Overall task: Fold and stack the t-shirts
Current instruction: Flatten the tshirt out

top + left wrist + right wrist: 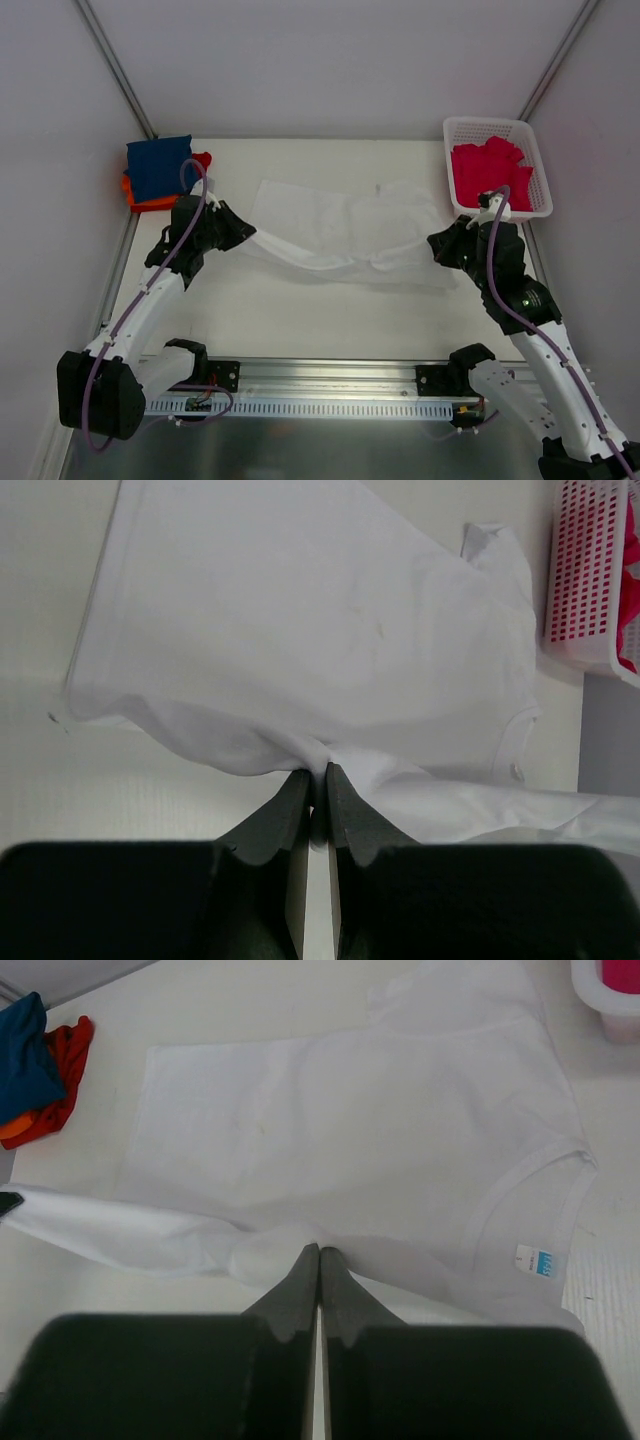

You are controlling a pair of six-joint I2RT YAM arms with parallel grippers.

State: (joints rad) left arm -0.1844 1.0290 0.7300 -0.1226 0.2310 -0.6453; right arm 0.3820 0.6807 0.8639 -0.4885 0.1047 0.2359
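Pale grey walls [330,60] close in a cream tabletop [300,320], and across its middle lies the white t-shirt [350,225], spread mostly flat with its near edge lifted. At the far right a white lattice basket [455,130] holds crimson-pink t-shirts [485,170]. In the far left corner a navy t-shirt [158,165] sits on an orange-red t-shirt [150,203]. The left gripper [312,775] pinches a bunched fold of the white shirt's near-left edge. The right gripper [320,1250], pressed together, nips its near-right edge, close to the neck label [533,1260].
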